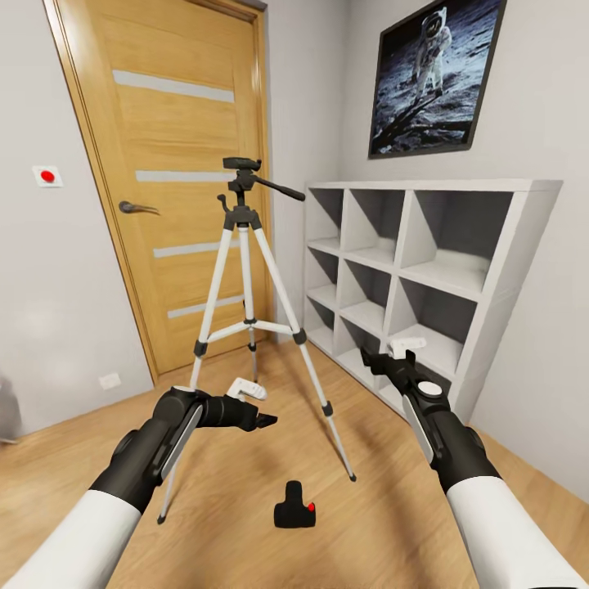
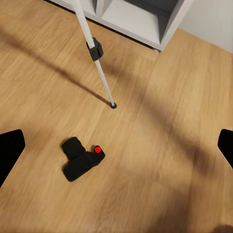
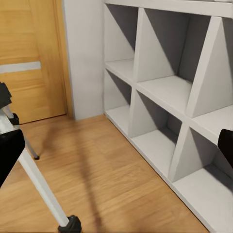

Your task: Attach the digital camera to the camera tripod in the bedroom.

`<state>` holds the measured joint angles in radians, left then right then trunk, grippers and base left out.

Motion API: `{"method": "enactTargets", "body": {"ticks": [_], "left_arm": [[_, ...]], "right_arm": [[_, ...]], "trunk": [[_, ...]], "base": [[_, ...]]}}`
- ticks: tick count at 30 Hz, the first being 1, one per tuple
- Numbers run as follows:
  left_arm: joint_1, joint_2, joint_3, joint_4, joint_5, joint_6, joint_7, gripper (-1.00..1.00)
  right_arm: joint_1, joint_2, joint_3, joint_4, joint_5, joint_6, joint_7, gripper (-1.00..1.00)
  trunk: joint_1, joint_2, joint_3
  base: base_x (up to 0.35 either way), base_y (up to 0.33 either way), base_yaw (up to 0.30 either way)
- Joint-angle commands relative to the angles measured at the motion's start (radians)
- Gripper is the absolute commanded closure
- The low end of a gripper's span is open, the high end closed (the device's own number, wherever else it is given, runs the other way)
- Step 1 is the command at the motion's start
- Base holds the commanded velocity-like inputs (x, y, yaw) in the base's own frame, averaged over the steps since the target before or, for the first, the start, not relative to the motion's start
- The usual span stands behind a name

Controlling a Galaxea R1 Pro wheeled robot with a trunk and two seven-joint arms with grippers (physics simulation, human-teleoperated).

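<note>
The digital camera (image 1: 294,509) lies on the wood floor, small and black with a red button, just in front of the tripod's right foot. In the left wrist view the digital camera (image 2: 81,159) lies below my open left gripper (image 2: 118,150), clear of both fingers. The camera tripod (image 1: 244,270) stands upright before the oak door, its black head and pan handle bare on top. My left gripper (image 1: 266,420) hovers between the tripod's front legs, above the floor. Held open at the right, my right gripper (image 1: 386,360) faces the shelving, with a tripod leg (image 3: 41,189) near one finger.
White cube shelving (image 1: 425,278) lines the right wall, and it also fills much of the right wrist view as shelving (image 3: 160,97). The oak door (image 1: 164,147) is closed behind the tripod. A moon poster (image 1: 433,69) hangs above. Open floor lies around the camera.
</note>
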<state>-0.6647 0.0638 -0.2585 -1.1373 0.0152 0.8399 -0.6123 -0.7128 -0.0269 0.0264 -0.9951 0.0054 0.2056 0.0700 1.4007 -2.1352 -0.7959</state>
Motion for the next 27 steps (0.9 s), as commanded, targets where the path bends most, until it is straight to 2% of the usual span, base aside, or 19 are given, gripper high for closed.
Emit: {"method": "enactTargets", "body": {"ticks": [1,7,8,14,15,16,19,20,21,22,23,27], "left_arm": [[-0.001,0.001,-0.001,-0.001,0.002,0.006,-0.001,-1.00],[0.000,-0.002,-0.003,0.005,0.002,0.006,0.036,-1.00],[0.000,-0.002,-0.003,0.014,0.002,0.000,0.061,-1.00],[0.000,-0.002,0.000,0.096,0.002,-0.008,0.082,-1.00],[0.000,-0.002,0.000,0.110,0.002,-0.009,0.083,-1.00],[-0.001,-0.003,0.000,0.155,0.002,-0.018,0.086,-1.00],[-0.001,-0.002,-0.001,0.173,0.002,-0.041,0.086,-1.00],[-0.001,-0.002,-0.003,0.182,0.002,-0.063,0.086,-1.00],[-0.001,-0.003,-0.007,0.244,0.001,-0.141,0.086,-1.00],[-0.001,-0.003,-0.007,0.258,0.001,-0.156,0.086,-1.00],[-0.001,-0.003,-0.008,0.279,0.001,-0.188,0.085,-1.00],[-0.001,-0.004,-0.014,0.302,0.000,-0.255,0.084,-1.00]], "right_arm": [[0.000,-0.001,0.001,-0.001,0.001,0.005,0.002,-1.00],[0.000,-0.001,0.003,0.003,0.001,0.005,0.001,-1.00],[0.000,-0.001,0.003,0.004,0.001,0.005,-0.003,-1.00],[0.000,-0.001,0.001,0.007,0.001,-0.023,-0.042,-1.00],[0.000,-0.001,0.000,0.008,0.000,-0.036,-0.049,-1.00],[0.000,-0.001,-0.005,0.014,0.000,-0.118,-0.074,-1.00],[0.000,-0.001,-0.018,0.023,-0.001,-0.179,-0.090,-1.00],[0.000,-0.001,-0.034,0.026,-0.001,-0.209,-0.095,-1.00],[0.000,-0.001,-0.069,0.042,-0.001,-0.247,-0.056,-1.00],[0.000,-0.001,-0.072,0.044,-0.001,-0.248,-0.035,-1.00],[0.000,-0.001,-0.076,0.047,-0.001,-0.250,0.018,-1.00],[0.000,-0.009,-0.084,0.051,-0.001,-0.243,0.160,-1.00]], "trunk": [[0.004,-0.008,-0.004],[0.027,-0.050,-0.023],[0.031,-0.057,-0.026],[0.054,-0.099,-0.045],[0.057,-0.106,-0.048],[0.061,-0.113,-0.051],[0.073,-0.134,-0.061],[0.077,-0.141,-0.064],[0.080,-0.148,-0.067],[0.084,-0.155,-0.070],[0.088,-0.162,-0.073],[0.103,-0.190,-0.086]], "base": [[0.000,0.000,0.000],[0.000,0.000,0.000],[0.000,0.000,0.000],[0.000,0.000,0.000],[0.000,0.000,0.000],[0.000,0.000,0.000],[0.000,0.000,0.000],[0.000,0.000,0.000],[0.000,0.000,0.000],[0.000,0.000,0.000],[0.000,0.000,0.000],[0.000,0.000,0.000]]}}
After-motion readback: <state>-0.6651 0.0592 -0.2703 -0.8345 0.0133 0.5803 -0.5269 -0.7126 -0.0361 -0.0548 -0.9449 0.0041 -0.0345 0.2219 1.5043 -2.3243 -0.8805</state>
